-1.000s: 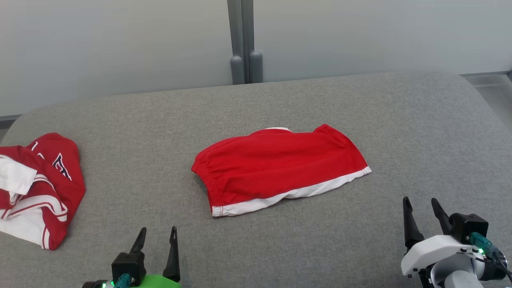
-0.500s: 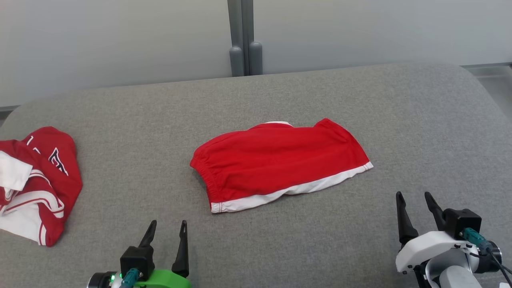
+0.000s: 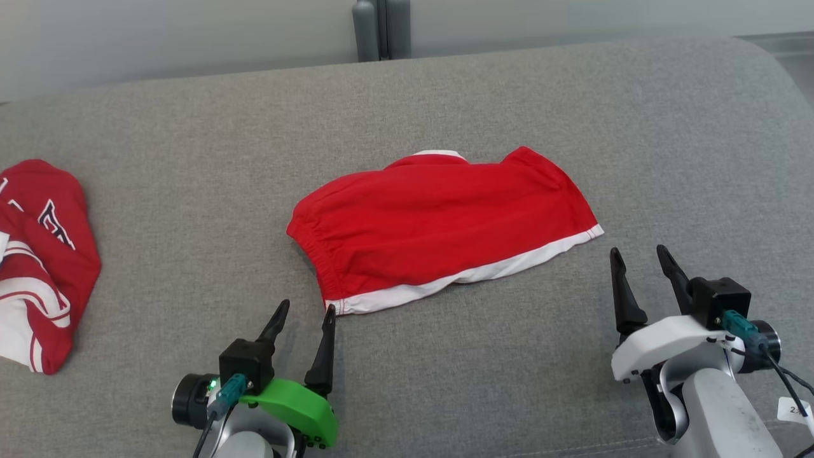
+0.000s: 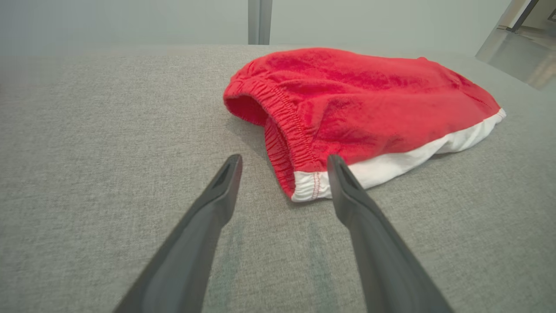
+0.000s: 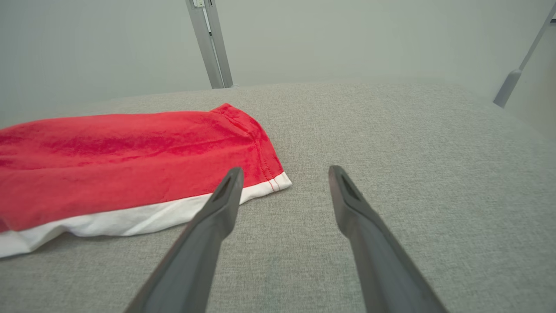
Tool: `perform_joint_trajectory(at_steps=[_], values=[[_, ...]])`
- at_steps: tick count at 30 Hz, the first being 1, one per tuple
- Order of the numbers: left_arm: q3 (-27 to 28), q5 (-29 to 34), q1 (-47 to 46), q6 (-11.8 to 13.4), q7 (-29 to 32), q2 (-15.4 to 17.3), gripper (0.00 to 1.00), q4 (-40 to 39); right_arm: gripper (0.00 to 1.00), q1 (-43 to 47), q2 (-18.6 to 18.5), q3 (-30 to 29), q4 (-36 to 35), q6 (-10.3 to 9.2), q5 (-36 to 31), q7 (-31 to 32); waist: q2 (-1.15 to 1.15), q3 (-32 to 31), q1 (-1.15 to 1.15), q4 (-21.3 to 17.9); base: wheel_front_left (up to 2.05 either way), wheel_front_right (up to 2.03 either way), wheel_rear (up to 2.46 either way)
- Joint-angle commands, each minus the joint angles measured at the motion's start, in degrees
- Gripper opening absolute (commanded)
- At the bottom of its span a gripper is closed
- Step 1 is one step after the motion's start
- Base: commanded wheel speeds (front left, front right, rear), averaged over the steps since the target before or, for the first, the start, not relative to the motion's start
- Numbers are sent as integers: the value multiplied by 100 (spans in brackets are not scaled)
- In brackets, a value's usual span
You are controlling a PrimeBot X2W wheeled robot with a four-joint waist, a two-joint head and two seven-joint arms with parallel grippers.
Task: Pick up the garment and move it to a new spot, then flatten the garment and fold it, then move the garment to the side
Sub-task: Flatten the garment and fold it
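Garment looks rumpled — next, flatten it. Left hand and right hand, released, must pinch its corners.

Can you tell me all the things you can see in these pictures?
red cloth garment with an elastic band and white hem: one, red and white, lying in the middle of the cushion
crumpled red-and-white cloth garment with lettering: one, red and white, at the cushion's left edge
grey woven fabric cushion: one, grey, under both garments
grey upright post: one, grey, behind the cushion
left claw: one, dark fingers, green mount, open by the garment's near left corner
right claw: one, dark fingers, white mount, open by its right corner
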Motion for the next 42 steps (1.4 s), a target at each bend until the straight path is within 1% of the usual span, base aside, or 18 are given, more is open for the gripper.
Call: perform_joint_trajectory(at_steps=[1, 6, 10, 15, 16, 17, 18, 20, 24, 26, 30, 35, 42], values=[[-39, -39, -149, -34, 1, 22, 100, 65, 100, -116, -15, 12, -18, -8, -8, -17, 0, 304, 0, -63, 0, 0, 0], [-119, -197, -307, -48, 1, 22, 100, 216, 100, -246, -14, 43, 3, -8, 18, -17, 0, 494, 0, -106, 0, 0, 0], [-217, -370, -390, -160, 0, 22, 100, 356, 100, -287, -27, 51, 26, -8, 31, -17, 0, 584, 0, -134, 0, 0, 0], [-305, -432, -493, -249, 1, 22, 100, 397, 100, -341, -45, 44, 24, -8, 49, -17, 0, 663, 0, -163, 0, 0, 0], [-299, -467, -498, -263, 0, 22, 90, 371, 100, -345, -46, 45, 21, -8, 51, -17, 0, 672, 0, -167, 0, 0, 0], [-299, -420, -511, -269, 1, 22, 47, 368, 100, -344, -44, 45, 13, -8, 47, -17, 0, 681, 0, -168, 0, 0, 0], [-288, -395, -506, -244, 1, 23, 0, 393, 100, -343, -44, 38, 6, -9, 41, -17, 0, 687, 0, -167, 0, 0, 0], [-260, -327, -541, -170, 1, 23, 0, 411, 100, -338, -43, 35, 9, -8, 39, -17, 0, 693, 0, -155, 0, 0, 0], [-217, -250, -532, -126, 1, 22, 0, 445, 100, -333, -44, 57, 35, -8, 39, -17, 0, 672, 0, -115, 0, 0, 0], [-92, -169, -499, -52, 0, 29, 0, 412, 100, -310, -48, 103, 53, -8, 50, -17, 0, 644, 0, -69, 0, 0, 0], [187, -50, -344, -8, 1, 25, 0, 382, 100, -245, -91, 306, 109, -8, 129, -17, 0, 594, 0, 40, 0, 0, 0], [485, 136, -273, -61, 1, 24, 0, 384, 100, -164, -136, 639, 267, -8, 272, -17, 0, 567, 0, 143, 0, 0, 0], [537, 123, -313, -115, 1, 24, 0, 371, 100, -220, -284, 1079, 538, -9, 450, -18, 0, 583, 0, 232, 0, 0, 0]])
